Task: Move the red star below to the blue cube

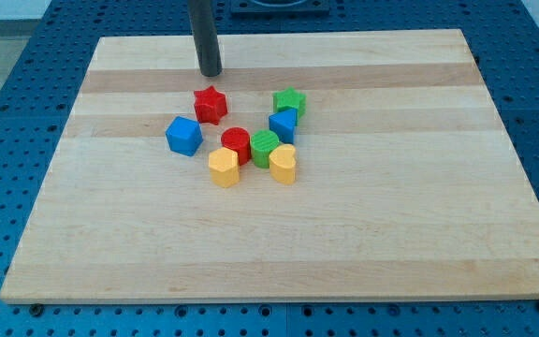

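The red star (211, 104) lies on the wooden board, up and to the right of the blue cube (184, 136). My tip (211, 73) is just above the red star in the view, with a small gap between them. The rod rises from the tip to the view's top.
A red cylinder (236, 144), a green cylinder (265, 148), a yellow hexagon block (224, 168) and a yellow heart block (284, 164) cluster right of the blue cube. A green star (289, 101) and another blue block (283, 124) sit at the right. The board's edge (54, 187) borders a blue table.
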### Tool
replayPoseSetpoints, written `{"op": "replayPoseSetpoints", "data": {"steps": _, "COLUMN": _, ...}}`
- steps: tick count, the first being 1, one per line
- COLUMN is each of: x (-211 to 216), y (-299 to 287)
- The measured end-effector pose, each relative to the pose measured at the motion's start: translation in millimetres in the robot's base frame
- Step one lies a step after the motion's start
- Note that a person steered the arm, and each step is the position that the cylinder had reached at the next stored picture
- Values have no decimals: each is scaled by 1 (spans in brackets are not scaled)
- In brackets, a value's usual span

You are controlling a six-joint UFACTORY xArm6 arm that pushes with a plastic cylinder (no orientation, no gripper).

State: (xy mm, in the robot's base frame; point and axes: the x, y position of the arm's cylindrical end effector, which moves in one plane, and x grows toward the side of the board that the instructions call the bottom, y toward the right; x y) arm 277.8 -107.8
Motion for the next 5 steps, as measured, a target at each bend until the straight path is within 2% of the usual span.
{"op": "replayPoseSetpoints", "data": {"steps": 1, "x": 38, "y": 0}}
{"op": "replayPoseSetpoints", "data": {"steps": 3, "x": 76, "y": -1}}
{"op": "replayPoseSetpoints", "data": {"steps": 5, "x": 69, "y": 29}}
